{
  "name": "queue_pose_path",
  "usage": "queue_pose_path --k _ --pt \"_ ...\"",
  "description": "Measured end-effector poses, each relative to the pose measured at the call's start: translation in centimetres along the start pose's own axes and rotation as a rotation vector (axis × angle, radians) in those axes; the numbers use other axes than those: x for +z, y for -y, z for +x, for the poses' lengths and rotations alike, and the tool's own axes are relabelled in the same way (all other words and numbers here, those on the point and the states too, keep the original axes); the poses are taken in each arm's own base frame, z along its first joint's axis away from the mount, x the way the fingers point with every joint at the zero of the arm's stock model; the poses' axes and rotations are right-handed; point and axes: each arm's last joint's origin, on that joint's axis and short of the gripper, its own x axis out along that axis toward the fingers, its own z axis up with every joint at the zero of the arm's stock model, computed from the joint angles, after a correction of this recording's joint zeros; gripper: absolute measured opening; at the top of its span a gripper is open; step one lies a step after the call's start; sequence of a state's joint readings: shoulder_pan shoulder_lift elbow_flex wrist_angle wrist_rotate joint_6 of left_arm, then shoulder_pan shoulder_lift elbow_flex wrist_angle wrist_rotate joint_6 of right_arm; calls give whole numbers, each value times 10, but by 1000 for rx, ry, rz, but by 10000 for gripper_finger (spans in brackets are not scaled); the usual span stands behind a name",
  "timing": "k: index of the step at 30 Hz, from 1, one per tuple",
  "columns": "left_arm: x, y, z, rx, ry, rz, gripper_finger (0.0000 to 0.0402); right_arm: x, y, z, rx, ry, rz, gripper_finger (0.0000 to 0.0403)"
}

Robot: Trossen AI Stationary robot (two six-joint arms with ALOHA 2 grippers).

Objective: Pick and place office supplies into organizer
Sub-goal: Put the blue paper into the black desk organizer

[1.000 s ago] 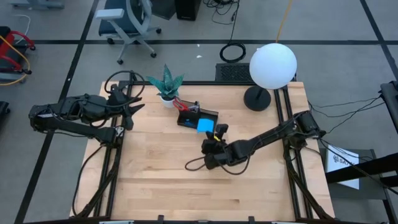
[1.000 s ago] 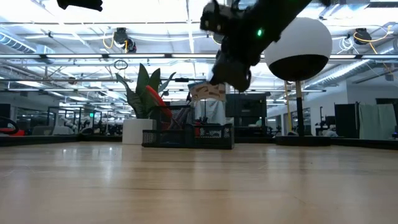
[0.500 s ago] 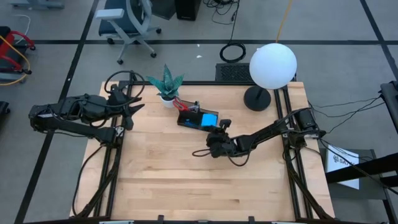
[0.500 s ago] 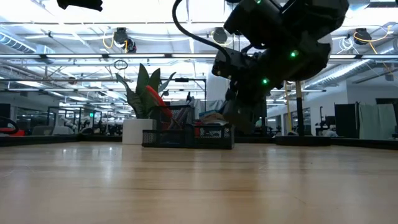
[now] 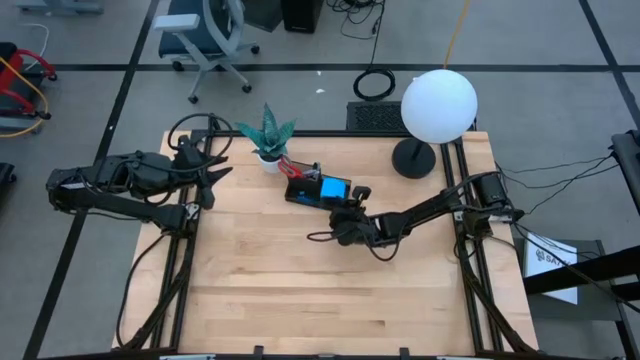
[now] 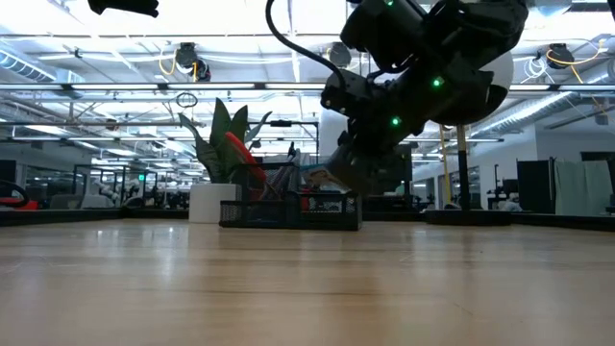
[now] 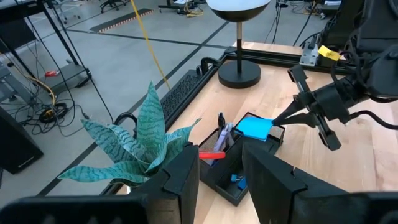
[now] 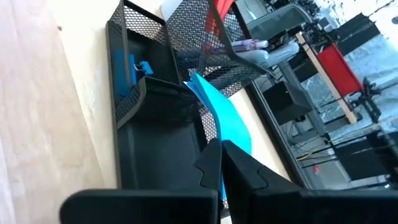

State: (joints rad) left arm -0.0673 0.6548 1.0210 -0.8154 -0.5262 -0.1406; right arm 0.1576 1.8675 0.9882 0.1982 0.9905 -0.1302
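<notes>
The black mesh organizer (image 5: 303, 190) stands at the table's far middle, next to a potted plant. Red-handled scissors (image 7: 210, 155) and pens (image 7: 222, 134) stick up from its taller back section, and a tiny blue block (image 8: 142, 67) lies in a low compartment. My right gripper (image 5: 347, 206) is shut on the bright blue notepad (image 5: 333, 187), which slants over the organizer's right end (image 7: 277, 132). My left gripper (image 7: 219, 180) hovers open and high at the table's left edge, holding nothing. My right gripper pinches the notepad's near edge (image 8: 219, 144) between its two fingers (image 7: 297, 114). It comes from the table's right edge, slanting slightly downward. The notepad is tilted, with its far corner (image 8: 194, 79) over the organizer's right compartment. I cannot tell whether it touches the mesh.
A green potted plant (image 5: 268, 135) stands just left of the organizer at the far edge. A lamp with a white globe (image 5: 438, 103) has its round black base (image 5: 412, 158) at the far right. Bare wood stretches across the table's near half (image 5: 320, 290).
My right gripper has gone down and toward the far edge, to the organizer, rolling a little and staying shut on the notepad. The notepad has moved from just in front of the organizer to over its right end.
</notes>
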Motion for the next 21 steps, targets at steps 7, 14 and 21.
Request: queue_pose_path --k 7,14,21 --pt "0 0 0 0 0 -1 132 -2 4 9 67 -17 48 15" --pt "0 0 0 0 0 -2 132 -3 8 16 94 -30 103 55" --pt "0 0 0 0 0 -2 132 -3 8 16 97 -31 98 103"
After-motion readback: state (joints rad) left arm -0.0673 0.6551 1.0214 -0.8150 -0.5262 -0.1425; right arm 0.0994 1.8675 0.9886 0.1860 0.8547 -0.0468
